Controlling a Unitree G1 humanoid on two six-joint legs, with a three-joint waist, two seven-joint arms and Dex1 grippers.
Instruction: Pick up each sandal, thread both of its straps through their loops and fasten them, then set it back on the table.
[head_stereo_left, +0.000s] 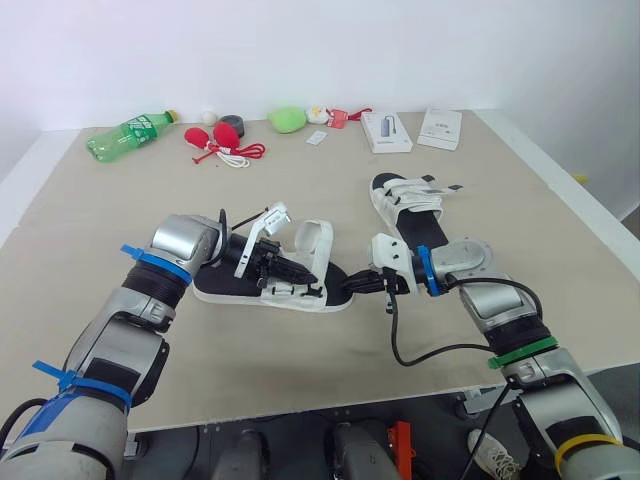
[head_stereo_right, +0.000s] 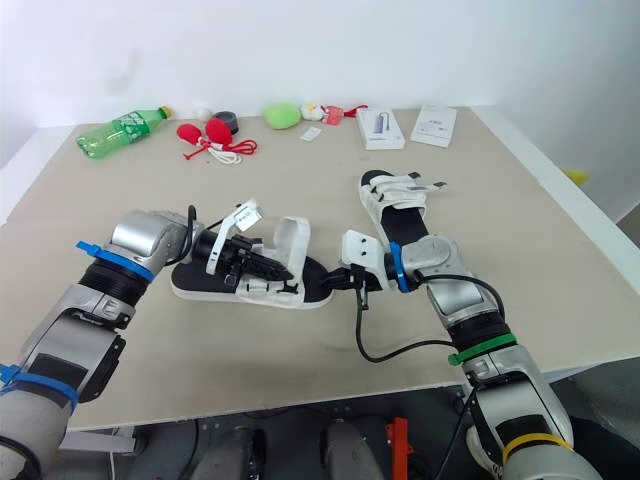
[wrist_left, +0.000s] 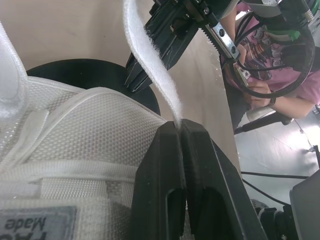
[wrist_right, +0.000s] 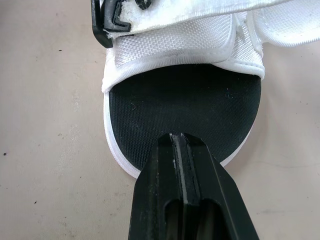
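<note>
A white sandal with a black footbed (head_stereo_left: 300, 292) lies on its sole near the table's front, between my two arms. My left gripper (head_stereo_left: 283, 270) reaches over its upper and is shut on a white strap (wrist_left: 150, 65), which rises from the fingertips (wrist_left: 178, 127). My right gripper (head_stereo_left: 352, 285) is shut at the sandal's toe end, its tips over the black footbed (wrist_right: 185, 105), with nothing seen between them. It also appears as a black shape (wrist_left: 145, 75) in the left wrist view. The second sandal (head_stereo_left: 408, 205) lies farther back on the right, straps across its upper.
Along the table's far edge lie a green bottle (head_stereo_left: 128, 133), red items with a cord (head_stereo_left: 218, 140), a green lump (head_stereo_left: 287, 119) and two white packets (head_stereo_left: 386, 131) (head_stereo_left: 440, 128). A person in a pink shirt (wrist_left: 280, 75) sits past the table's front edge.
</note>
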